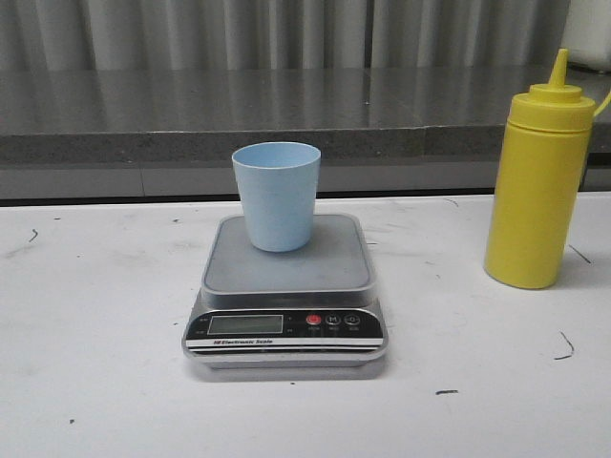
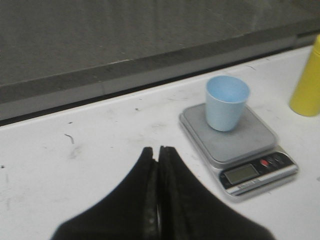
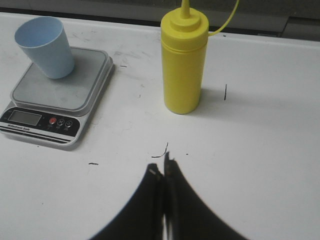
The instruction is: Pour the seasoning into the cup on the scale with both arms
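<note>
Seasoning (image 3: 183, 65) upright on the tabletop (image 3: 260, 125), straight ahead of the right tool (image 3: 161, 170), nearer it than the left tool (image 2: 156, 152); both pressed closed, empty.

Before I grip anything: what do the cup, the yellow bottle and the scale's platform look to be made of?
Cup: likely matte plastic; pale blue, even, no shine. Bottle: likely soft, slightly glossy plastic; uniform yellow with faint highlights and a moulded cone nozzle. Scale platform: dull grey, either brushed metal or plastic; the look leaves it open.
</note>
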Controlling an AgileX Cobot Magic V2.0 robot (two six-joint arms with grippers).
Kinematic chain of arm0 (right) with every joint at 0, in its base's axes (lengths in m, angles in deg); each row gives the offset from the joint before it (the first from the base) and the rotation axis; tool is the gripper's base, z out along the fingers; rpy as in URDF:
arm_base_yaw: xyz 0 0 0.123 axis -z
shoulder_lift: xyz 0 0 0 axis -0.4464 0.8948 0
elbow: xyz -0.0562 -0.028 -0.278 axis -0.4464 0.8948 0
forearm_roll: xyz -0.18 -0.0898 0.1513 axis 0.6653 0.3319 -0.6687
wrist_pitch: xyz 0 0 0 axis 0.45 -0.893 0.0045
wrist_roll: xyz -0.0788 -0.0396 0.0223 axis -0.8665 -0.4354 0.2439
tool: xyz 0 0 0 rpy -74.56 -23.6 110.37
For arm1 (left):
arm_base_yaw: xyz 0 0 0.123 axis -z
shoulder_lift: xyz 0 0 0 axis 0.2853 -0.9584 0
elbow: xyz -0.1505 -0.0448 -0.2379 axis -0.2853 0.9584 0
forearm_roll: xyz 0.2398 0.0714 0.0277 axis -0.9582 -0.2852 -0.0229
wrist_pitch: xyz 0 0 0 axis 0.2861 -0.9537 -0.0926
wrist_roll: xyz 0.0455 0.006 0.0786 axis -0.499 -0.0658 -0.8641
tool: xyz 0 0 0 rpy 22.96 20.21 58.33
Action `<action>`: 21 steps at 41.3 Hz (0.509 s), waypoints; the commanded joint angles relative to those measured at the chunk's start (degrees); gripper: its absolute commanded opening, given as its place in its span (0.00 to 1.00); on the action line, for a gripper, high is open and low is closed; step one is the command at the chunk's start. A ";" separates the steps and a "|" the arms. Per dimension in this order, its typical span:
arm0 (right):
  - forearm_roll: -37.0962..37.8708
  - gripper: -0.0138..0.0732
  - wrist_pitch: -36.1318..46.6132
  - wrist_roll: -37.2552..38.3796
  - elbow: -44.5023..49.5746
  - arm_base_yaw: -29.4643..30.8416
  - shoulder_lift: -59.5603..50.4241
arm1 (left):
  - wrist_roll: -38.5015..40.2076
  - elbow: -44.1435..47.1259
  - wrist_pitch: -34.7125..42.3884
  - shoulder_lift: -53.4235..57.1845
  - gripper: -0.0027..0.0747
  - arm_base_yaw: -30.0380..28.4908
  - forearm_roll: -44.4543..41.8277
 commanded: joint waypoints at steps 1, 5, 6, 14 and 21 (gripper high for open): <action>0.45 0.08 3.58 -0.84 -1.74 0.02 0.28 | 0.69 4.15 11.32 3.56 0.01 -4.80 0.83; 0.45 0.08 3.58 -0.84 -1.74 0.02 0.28 | 0.69 11.41 17.39 8.75 0.01 -8.87 1.49; 0.45 0.08 3.58 -0.84 -1.74 0.02 0.28 | 0.69 13.36 18.72 10.29 0.01 -9.57 1.77; 0.45 0.08 3.58 -0.84 -1.74 0.02 0.28 | 0.69 25.83 27.14 19.22 0.01 -14.19 5.49; 0.45 0.08 3.58 -0.84 -1.74 0.02 0.28 | 0.69 34.01 36.32 22.79 0.01 -15.48 5.49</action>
